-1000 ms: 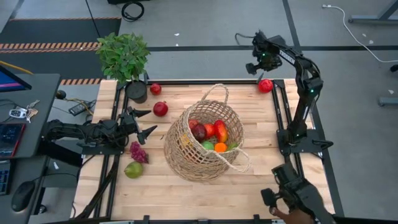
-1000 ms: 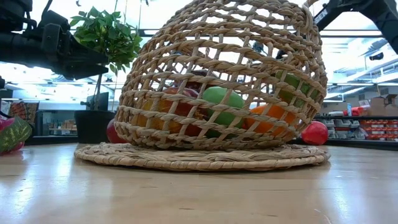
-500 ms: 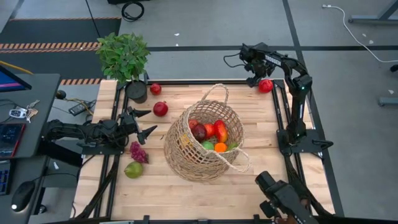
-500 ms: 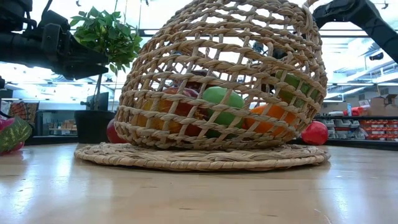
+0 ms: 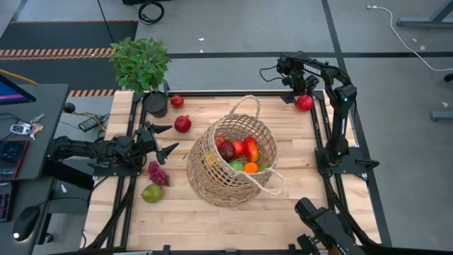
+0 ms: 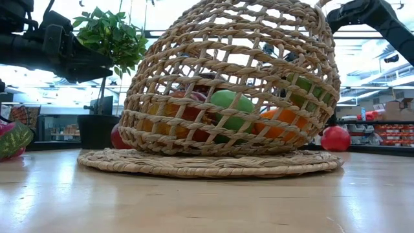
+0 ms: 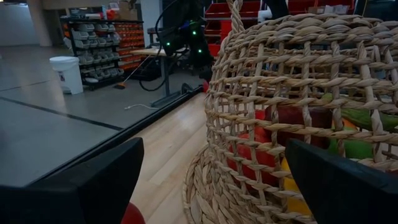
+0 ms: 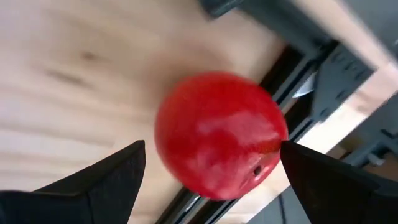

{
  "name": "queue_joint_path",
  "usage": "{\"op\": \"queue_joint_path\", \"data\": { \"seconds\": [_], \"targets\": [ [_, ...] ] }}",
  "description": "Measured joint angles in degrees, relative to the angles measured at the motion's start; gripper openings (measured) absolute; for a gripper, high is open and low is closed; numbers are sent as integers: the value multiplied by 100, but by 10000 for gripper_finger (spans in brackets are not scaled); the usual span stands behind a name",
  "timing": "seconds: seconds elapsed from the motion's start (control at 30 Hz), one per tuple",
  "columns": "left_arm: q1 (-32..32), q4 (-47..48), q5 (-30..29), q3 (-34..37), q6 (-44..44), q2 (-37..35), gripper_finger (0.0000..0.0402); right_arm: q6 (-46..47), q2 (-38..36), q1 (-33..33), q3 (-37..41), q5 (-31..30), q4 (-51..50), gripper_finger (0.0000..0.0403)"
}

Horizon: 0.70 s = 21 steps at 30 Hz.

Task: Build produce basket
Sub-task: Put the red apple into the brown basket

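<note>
Since a second ago our right gripper has swung in from beyond the far edge of the desk and come to hover over a red fruit at the far right corner; the fruit itself has shifted slightly along that edge. In the right wrist view the red fruit sits between our two fingers, which are spread wide on either side of it with the right one's tip touching it. It lies on the wood right beside the dark metal rail.

Our left gripper waits low over the left side of the desk with its fingers spread apart and nothing between them. They point at the basket, which stands upright at the middle of the desk with its mouth facing up. Inside it we see red, green, orange and dark pieces of produce. Just beyond the left fingers, toward the far edge, sit a dark red fruit and a smaller red one next to the potted plant. Behind and below those fingers, nearer the front edge, lie a purple bunch of grapes and a green pear.
</note>
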State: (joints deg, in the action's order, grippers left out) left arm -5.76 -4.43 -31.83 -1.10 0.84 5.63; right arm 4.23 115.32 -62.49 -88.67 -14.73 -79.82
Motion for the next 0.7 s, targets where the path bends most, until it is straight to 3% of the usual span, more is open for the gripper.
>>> {"op": "queue_joint_path", "data": {
  "seconds": [0.27, 0.47, 0.7],
  "targets": [
    [0, -2, 0, -1, -1, 0, 398, 354, -4, 457, 16, 632, -270, 375],
    [0, 0, 0, 0, 0, -2, 398, 443, -4, 969, -5, 1773, -300, 375],
    [0, 0, 0, 0, 0, 0, 398, 330, -83, 1715, -312, 1804, -425, 375]
  ]
}}
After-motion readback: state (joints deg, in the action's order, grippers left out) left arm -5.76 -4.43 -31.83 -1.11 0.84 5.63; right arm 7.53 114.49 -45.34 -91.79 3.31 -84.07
